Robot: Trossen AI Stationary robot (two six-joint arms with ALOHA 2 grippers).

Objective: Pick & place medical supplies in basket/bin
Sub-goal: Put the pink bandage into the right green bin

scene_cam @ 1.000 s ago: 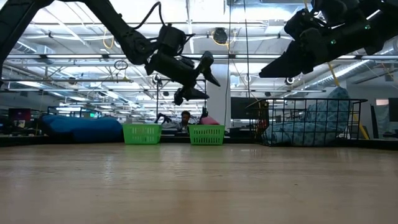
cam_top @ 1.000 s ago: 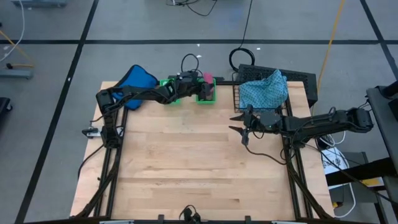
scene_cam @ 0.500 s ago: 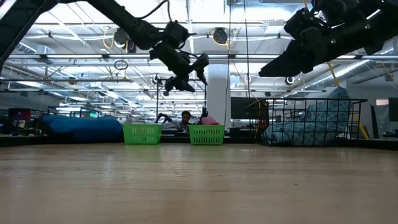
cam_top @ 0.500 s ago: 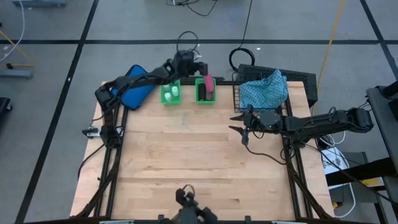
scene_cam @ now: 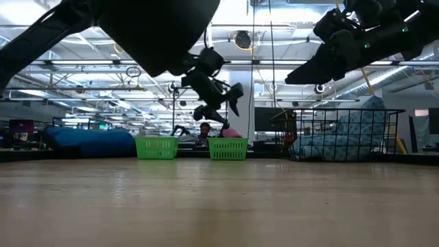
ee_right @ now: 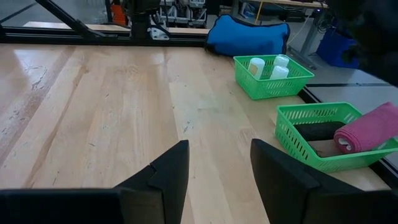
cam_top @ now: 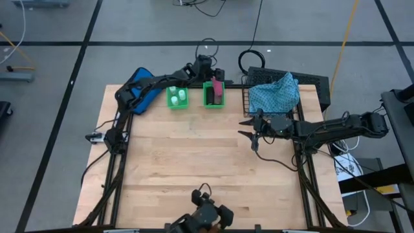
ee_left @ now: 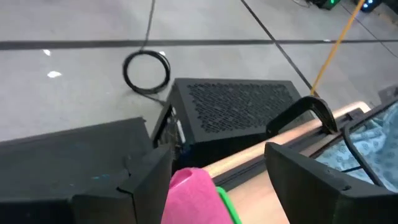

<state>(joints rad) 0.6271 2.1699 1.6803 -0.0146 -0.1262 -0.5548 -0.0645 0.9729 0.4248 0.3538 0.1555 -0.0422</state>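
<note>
My left gripper (cam_top: 211,69) hangs open over the far end of the right green bin (cam_top: 213,95). In the left wrist view its fingers stand either side of the pink roll (ee_left: 194,194) and above it, touching nothing. That bin also holds the black roll (ee_right: 317,131) and the brown roll (ee_right: 323,147). The white bottles (cam_top: 179,96) stand in the left green bin (cam_top: 176,98). The black wire basket (cam_top: 246,98) sits at the table's far right with the blue-green patterned cloth (cam_top: 275,94) heaped in it. My right gripper (cam_top: 248,128) waits open, raised, just near of the basket.
The solid blue padded pouch (cam_top: 141,89) lies at the far left, beside the bottle bin. A black perforated box (ee_left: 239,109) and a cable coil (ee_left: 147,70) sit on the floor past the far edge. Bare wood (cam_top: 194,168) spans the table's middle and near half.
My left gripper has swung from above the gap between the two green bins out toward the far edge, then toward the table's right. It now stands over the far end of the right bin, above the pink roll. My right arm has kept still.
</note>
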